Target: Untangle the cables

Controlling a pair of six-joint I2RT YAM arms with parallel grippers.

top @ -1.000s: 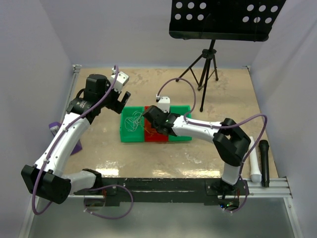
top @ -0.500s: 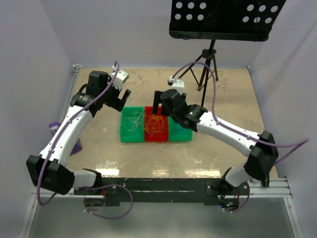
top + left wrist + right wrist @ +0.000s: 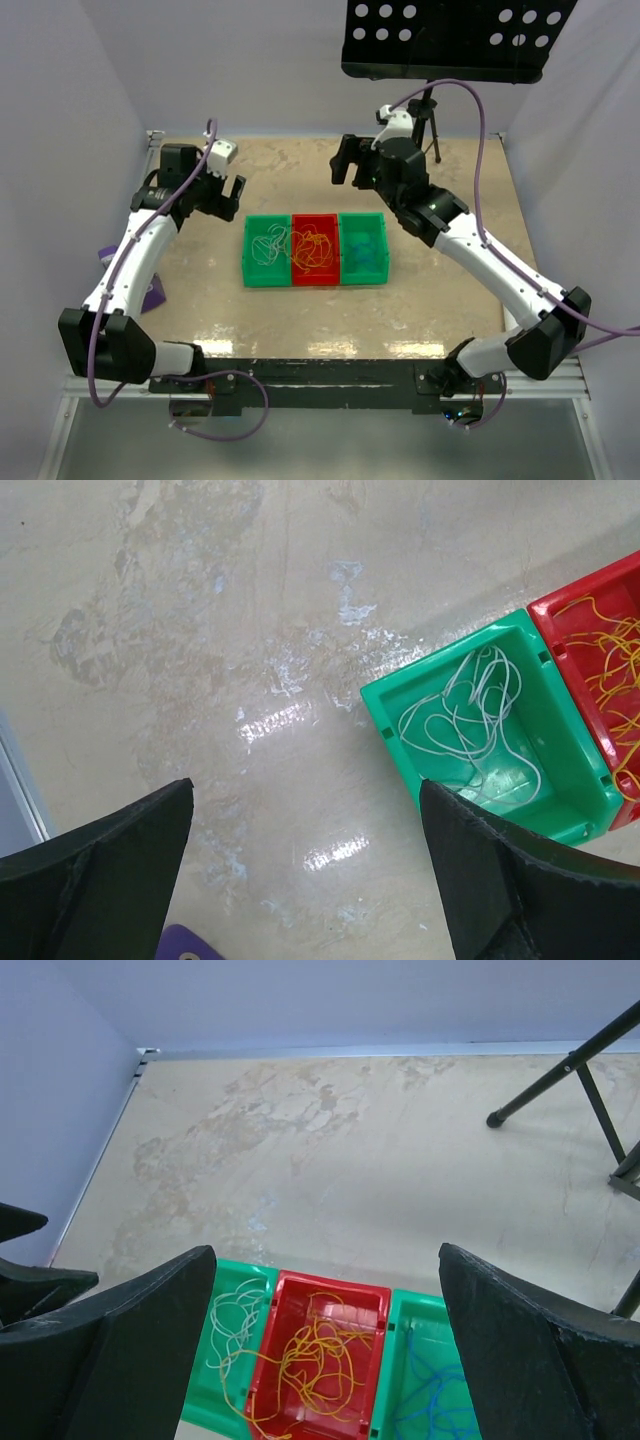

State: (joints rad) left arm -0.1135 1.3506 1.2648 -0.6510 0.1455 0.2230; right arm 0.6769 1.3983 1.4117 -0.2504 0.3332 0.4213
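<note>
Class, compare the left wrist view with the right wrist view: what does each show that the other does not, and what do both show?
Only the left wrist view: a purple object at its bottom edge.
Only the right wrist view: the right green bin holding the blue cable, a black tripod leg and the back wall.
Both: the left green bin with the whitish cable, and the red bin with the orange cable, though the left wrist view cuts the red bin off.

White-shelled arms (image 3: 130,262) with black joints (image 3: 545,345) (purple hoses (image 3: 481,120) alongside).
</note>
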